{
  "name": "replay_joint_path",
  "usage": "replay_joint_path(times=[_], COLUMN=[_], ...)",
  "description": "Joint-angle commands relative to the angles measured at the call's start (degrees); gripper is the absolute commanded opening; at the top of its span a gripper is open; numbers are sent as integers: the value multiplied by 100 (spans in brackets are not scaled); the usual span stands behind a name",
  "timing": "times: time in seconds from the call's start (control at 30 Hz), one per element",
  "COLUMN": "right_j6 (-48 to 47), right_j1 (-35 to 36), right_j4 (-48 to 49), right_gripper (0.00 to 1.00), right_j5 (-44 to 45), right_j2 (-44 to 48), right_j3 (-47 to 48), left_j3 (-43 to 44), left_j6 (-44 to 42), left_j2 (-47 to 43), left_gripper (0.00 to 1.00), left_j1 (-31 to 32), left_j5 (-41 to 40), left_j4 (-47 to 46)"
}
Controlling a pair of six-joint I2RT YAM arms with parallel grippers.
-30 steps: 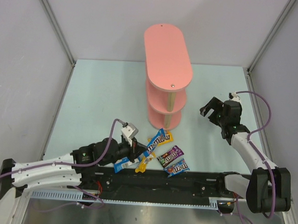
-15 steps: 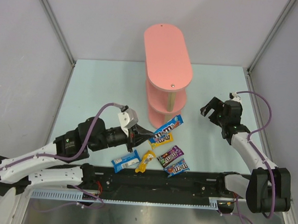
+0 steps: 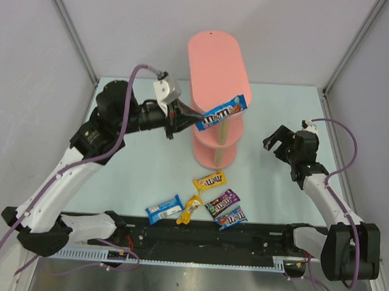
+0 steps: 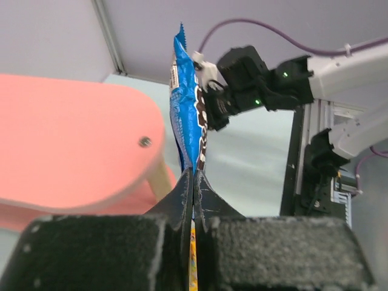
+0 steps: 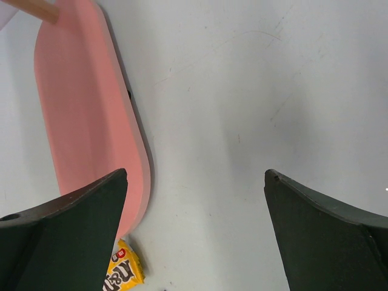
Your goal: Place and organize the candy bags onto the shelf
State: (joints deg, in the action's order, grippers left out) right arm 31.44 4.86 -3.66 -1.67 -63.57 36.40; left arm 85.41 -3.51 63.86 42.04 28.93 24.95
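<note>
My left gripper (image 3: 191,118) is shut on one end of a blue candy bag (image 3: 223,111) and holds it in the air at the near end of the pink shelf's top board (image 3: 215,55). In the left wrist view the blue candy bag (image 4: 187,103) stands on edge above the shut gripper (image 4: 194,182), right of the shelf (image 4: 66,139). Several more candy bags lie on the table in front of the shelf: a yellow one (image 3: 209,181), a blue one (image 3: 163,209), a purple one (image 3: 222,202). My right gripper (image 3: 280,138) hovers open and empty to the right of the shelf.
The right wrist view looks down on the shelf's lowest board (image 5: 85,109) and a yellow bag (image 5: 124,274) between the open gripper (image 5: 197,182). Grey walls close in the table on three sides. The arms' black base rail (image 3: 203,234) runs along the near edge.
My left arm has lifted the blue candy bag from the table up and away, to the height of the shelf's top board. The right arm has barely moved.
</note>
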Motion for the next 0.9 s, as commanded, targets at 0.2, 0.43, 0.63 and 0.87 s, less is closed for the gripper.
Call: replay_joint_path(times=[0.2, 0.43, 0.63, 0.87], right_j6=[-33, -15, 2, 29], right_j1=[-187, -240, -258, -275], right_j4=[67, 94, 155, 199], right_gripper=[100, 100, 100, 100], right_j5=[-263, -334, -395, -413], right_j2=[135, 56, -41, -217], right_j3=[-28, -28, -28, -28], left_j3=[2786, 4316, 4502, 4810], left_j6=[-861, -1258, -1521, -1873], left_j2=[2093, 3070, 3405, 3792], left_gripper=[0, 0, 0, 0], left_j1=[-1101, -1453, -1796, -1849], left_j5=[2003, 1924, 2046, 2082], left_j4=[1650, 2488, 2857, 3367])
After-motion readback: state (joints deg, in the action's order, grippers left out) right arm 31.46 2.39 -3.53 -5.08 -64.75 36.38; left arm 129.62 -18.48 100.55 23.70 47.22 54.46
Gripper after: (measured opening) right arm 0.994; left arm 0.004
